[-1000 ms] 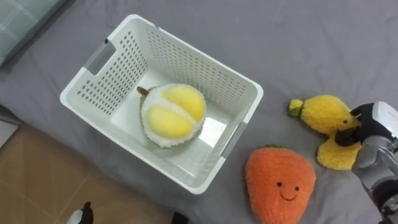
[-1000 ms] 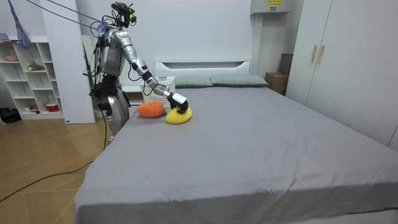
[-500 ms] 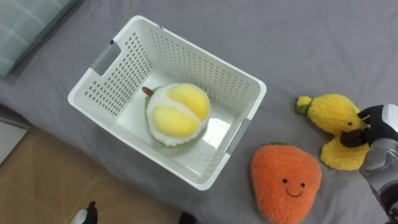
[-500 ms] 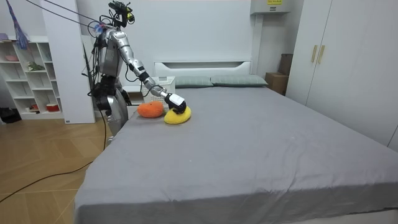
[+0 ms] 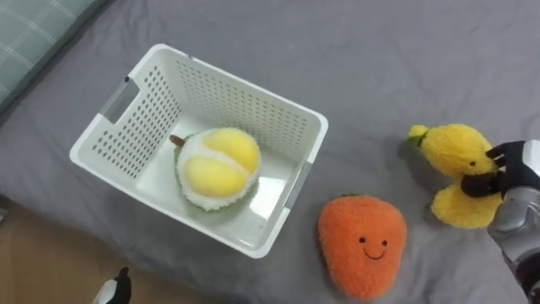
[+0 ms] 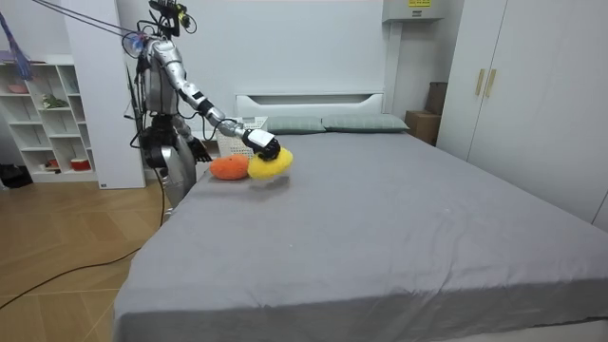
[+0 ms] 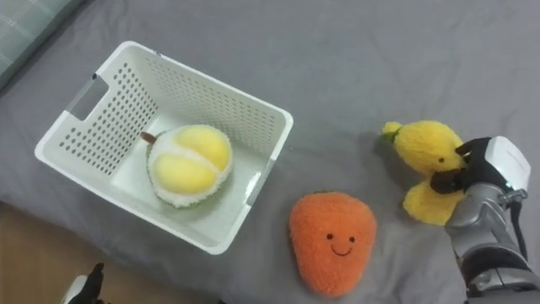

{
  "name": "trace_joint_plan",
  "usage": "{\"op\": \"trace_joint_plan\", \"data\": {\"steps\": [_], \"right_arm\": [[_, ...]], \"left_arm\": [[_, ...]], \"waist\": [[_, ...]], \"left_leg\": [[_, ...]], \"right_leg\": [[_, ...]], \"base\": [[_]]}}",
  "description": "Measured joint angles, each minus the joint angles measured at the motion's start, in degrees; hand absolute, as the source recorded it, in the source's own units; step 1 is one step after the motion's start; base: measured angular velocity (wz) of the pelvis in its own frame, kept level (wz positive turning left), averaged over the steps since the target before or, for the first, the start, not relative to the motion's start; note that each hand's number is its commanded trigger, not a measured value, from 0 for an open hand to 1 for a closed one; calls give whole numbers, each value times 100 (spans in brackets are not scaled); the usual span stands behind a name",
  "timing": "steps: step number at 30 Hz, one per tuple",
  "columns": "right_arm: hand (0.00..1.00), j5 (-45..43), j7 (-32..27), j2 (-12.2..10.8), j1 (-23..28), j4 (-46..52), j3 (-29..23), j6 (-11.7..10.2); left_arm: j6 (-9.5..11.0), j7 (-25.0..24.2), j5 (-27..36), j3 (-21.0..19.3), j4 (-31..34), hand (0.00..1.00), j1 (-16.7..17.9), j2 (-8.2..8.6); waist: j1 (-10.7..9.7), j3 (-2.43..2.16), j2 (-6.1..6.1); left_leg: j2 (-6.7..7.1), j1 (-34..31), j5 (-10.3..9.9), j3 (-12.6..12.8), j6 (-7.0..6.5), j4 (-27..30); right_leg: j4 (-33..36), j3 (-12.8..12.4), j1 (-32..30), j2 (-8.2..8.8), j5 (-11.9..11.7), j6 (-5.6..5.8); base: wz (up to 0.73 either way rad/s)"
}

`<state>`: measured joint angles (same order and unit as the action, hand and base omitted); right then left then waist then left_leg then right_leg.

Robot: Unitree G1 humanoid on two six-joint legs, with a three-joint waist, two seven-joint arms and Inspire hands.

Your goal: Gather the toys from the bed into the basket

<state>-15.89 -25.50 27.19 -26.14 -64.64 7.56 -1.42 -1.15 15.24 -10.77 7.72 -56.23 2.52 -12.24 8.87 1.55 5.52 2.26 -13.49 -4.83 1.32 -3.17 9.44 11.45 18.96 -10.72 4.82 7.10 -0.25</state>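
Item: yellow toy (image 7: 426, 148). Your right hand (image 7: 489, 173) is pinching its upper lobe, dark fingers curled into the plush, and it is hanging just clear of the bed (image 7: 380, 51).

Risk: you are gripping only a soft edge, so the toy may slip free while passing over the orange toy (image 7: 332, 241).

Risk: the basket (image 7: 245, 110) is sitting at the bed's edge, already holding a round toy (image 7: 190, 165). Clipping its rim could nudge it off.

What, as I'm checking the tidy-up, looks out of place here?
Nothing is spilled or damaged. The smiling orange plush toy lies on the grey bedspread, outside the white perforated plastic basket. The fingers of the right hand grip the yellow plush toy.
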Motion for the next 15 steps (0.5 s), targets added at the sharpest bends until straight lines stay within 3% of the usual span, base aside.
{"op": "trace_joint_plan", "data": {"steps": [6,11,15], "right_arm": [[100,-281,7,-75,851,1484,-212,2],[100,-505,71,-239,1320,2802,-386,23],[100,-600,215,-241,1598,3830,-470,19]], "left_arm": [[31,11,-13,-341,14,0,326,22],[30,29,-17,-517,25,0,608,58],[45,42,-25,-574,98,0,607,110]], "waist": [[-33,-35,56],[-210,-114,-25],[-310,-139,-47]], "left_leg": [[-59,520,-66,199,8,-97],[-78,895,-90,323,19,-190],[-71,1056,-99,337,15,-217]], "right_leg": [[-193,-259,468,-103,-29,18],[-198,-340,764,-114,-26,17],[-187,-390,887,-113,0,28]], "base": [[-20],[-12],[-2]]}}
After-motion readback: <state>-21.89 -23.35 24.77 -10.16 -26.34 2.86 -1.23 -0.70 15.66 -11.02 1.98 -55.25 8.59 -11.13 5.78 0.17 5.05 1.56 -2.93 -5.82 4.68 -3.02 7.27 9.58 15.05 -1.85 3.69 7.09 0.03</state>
